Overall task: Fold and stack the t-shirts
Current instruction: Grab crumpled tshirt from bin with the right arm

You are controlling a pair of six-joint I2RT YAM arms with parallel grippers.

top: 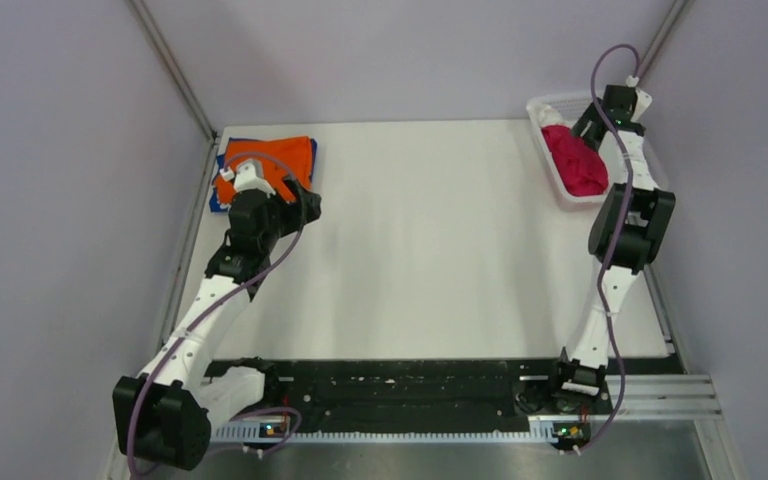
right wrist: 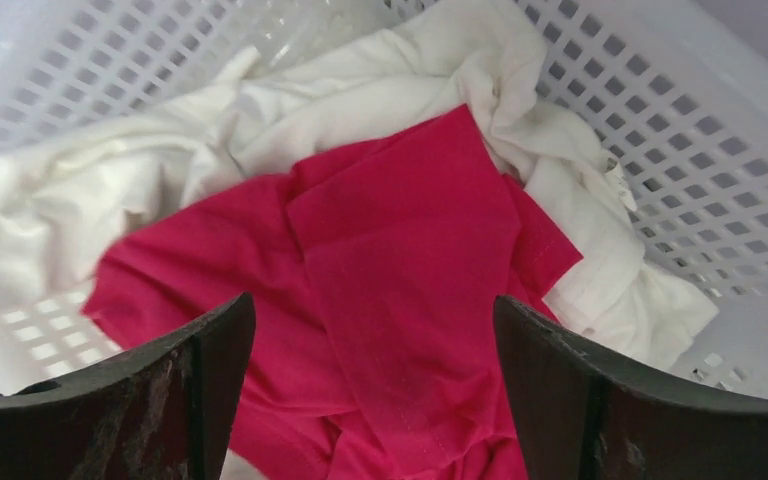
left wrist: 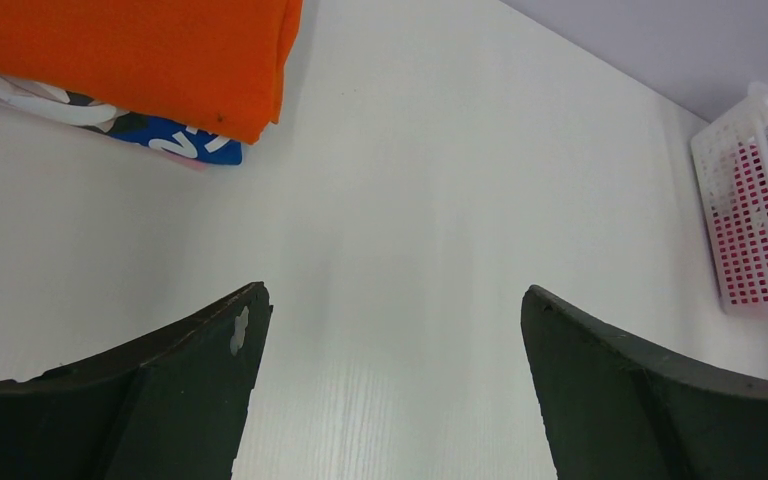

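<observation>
A folded orange t-shirt lies on a folded blue t-shirt with white marks at the table's far left; both show in the left wrist view, orange over blue. My left gripper is open and empty just right of that stack, above bare table. A crumpled magenta-red t-shirt lies in the white mesh basket at the far right, beside white cloth. My right gripper is open, jaws wide, directly over the magenta-red t-shirt, not gripping it.
The basket's mesh wall surrounds the right gripper closely. The basket also shows at the right edge of the left wrist view. Grey walls enclose the table on three sides. A black rail runs along the near edge.
</observation>
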